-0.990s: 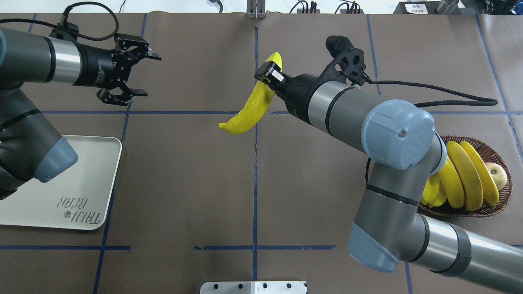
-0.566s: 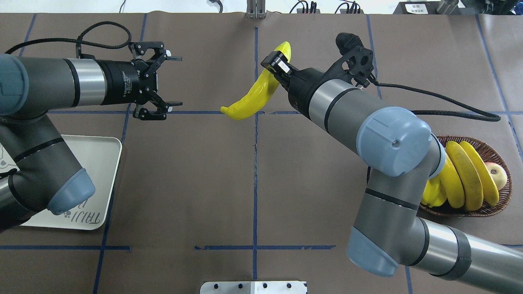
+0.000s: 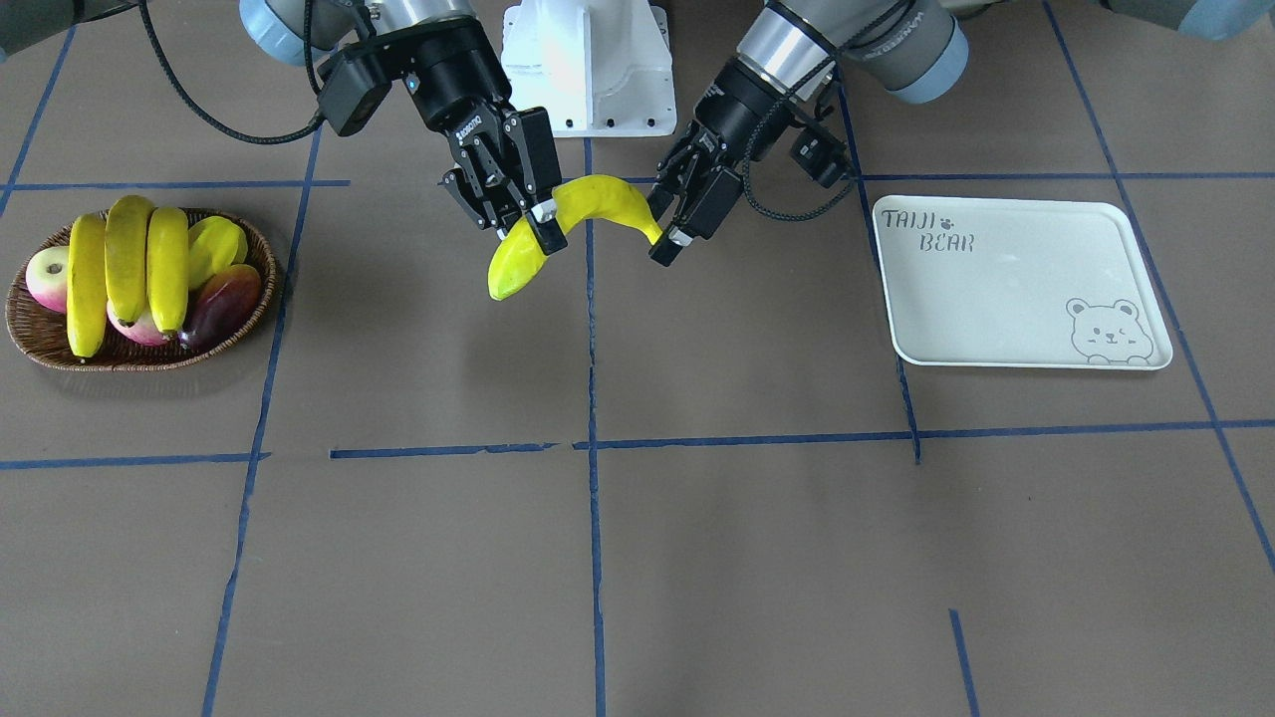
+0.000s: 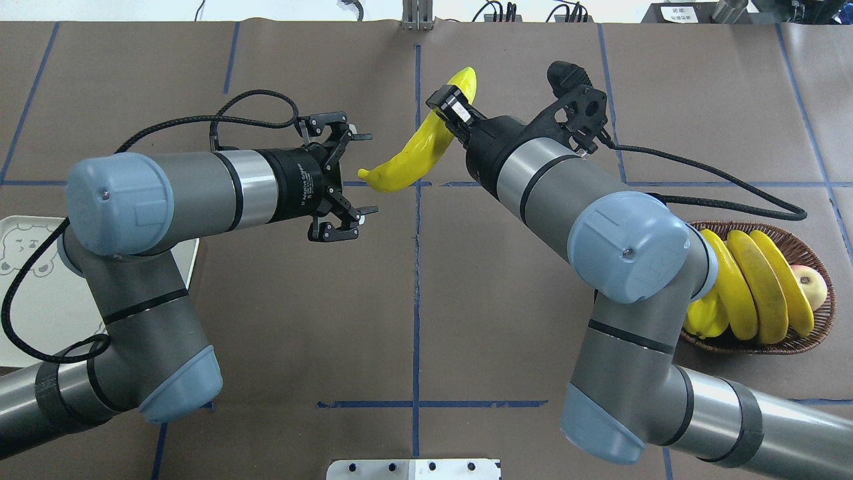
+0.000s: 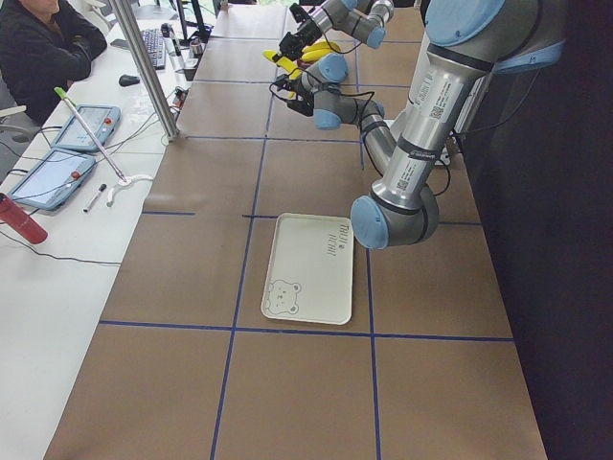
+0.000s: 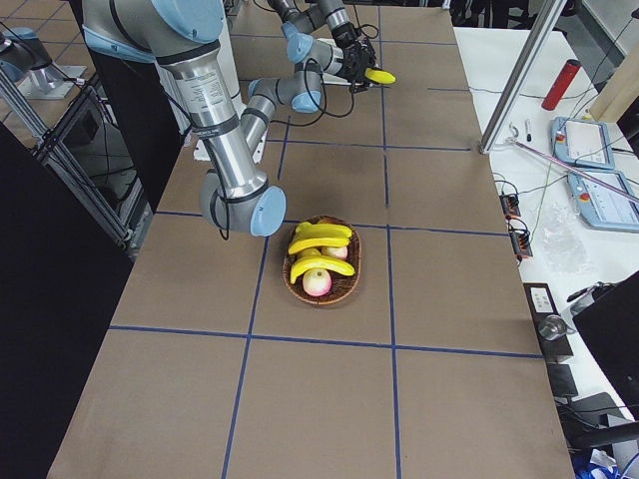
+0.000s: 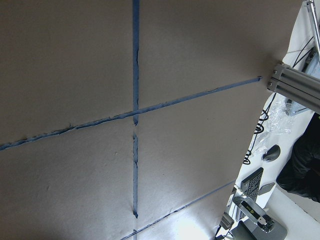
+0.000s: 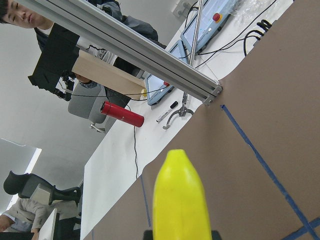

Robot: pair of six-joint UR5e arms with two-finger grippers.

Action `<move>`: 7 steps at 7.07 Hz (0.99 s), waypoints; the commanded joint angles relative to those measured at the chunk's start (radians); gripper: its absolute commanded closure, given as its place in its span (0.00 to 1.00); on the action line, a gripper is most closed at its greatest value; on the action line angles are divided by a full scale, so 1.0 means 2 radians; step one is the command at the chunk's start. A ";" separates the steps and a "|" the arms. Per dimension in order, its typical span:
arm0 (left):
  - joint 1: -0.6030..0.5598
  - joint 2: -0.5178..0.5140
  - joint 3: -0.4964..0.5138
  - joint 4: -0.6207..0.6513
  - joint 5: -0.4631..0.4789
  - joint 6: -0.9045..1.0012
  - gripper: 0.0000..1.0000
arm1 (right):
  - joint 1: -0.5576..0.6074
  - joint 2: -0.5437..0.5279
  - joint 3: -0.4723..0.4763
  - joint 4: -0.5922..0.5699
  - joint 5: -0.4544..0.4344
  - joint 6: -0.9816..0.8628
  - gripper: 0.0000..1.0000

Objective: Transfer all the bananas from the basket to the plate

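Yellow and glossy, one banana (image 4: pixel 413 150) hangs above the counter (image 3: pixel 697 518), well short of the plate (image 3: pixel 1016 299), clenched in the right pincer (image 3: pixel 531 227). Nearer the plate, the left pincer (image 4: pixel 365 175) is spread wide at its free tip. Releasing before that side clamps would likely drop it; pinching only the tapered tip risks a slip. Other bananas (image 3: pixel 127 249) lie in the basket (image 3: pixel 267 274), farthest from the plate.

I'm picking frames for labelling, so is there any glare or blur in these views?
Left wrist view: a bright glare patch on the table near the bottom edge. Right wrist view: the held banana looms close and slightly soft. Overhead and front-facing views: even light, sharp, faint shadows.
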 commanded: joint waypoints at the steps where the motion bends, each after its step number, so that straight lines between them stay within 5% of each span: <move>1: 0.007 -0.003 -0.011 0.006 0.003 -0.001 0.00 | -0.004 0.004 0.000 -0.023 -0.016 0.000 1.00; 5: 0.012 -0.004 -0.010 0.006 0.003 0.000 0.00 | -0.021 0.006 0.002 -0.024 -0.017 0.000 0.99; 6: 0.012 -0.004 -0.010 0.007 0.003 0.000 0.13 | -0.023 0.009 0.002 -0.024 -0.018 0.000 0.99; 7: 0.012 -0.003 -0.013 0.007 -0.003 0.004 0.73 | -0.022 0.009 0.001 -0.024 -0.018 0.000 0.98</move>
